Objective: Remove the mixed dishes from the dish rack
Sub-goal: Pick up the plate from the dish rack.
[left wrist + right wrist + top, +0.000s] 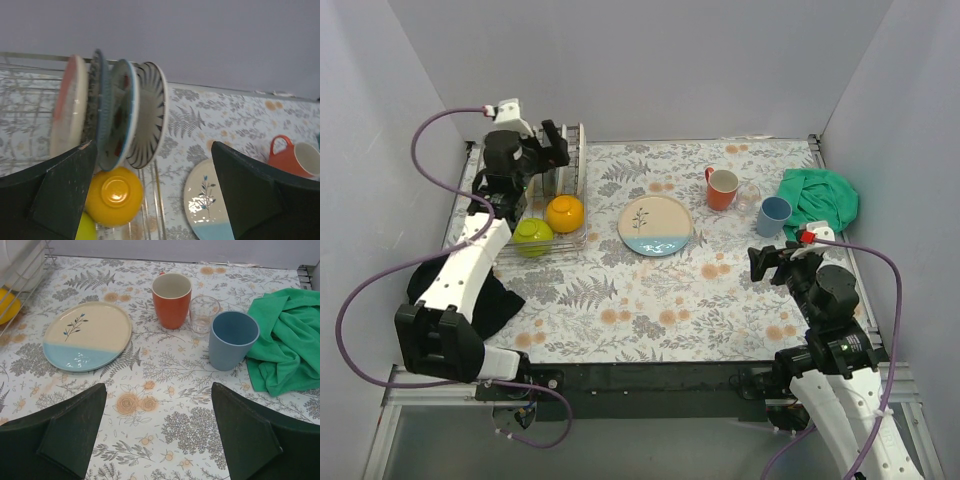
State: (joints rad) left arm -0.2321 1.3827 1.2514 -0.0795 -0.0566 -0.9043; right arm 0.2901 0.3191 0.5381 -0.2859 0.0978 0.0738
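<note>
A: Where's the left arm?
B: It is stretched far over the dish rack [583, 170]. Its end effector [558, 146] is spread wide and empty, facing the upright plates [112, 117].
A: And the right?
B: It is bent near the right edge. Its end effector [775, 262] has its fingers parted above the surface [650, 290], gripping nothing.

Lime-green bowl [86, 229] (cropped at the bottom edge) looks mostly hidden.
</note>
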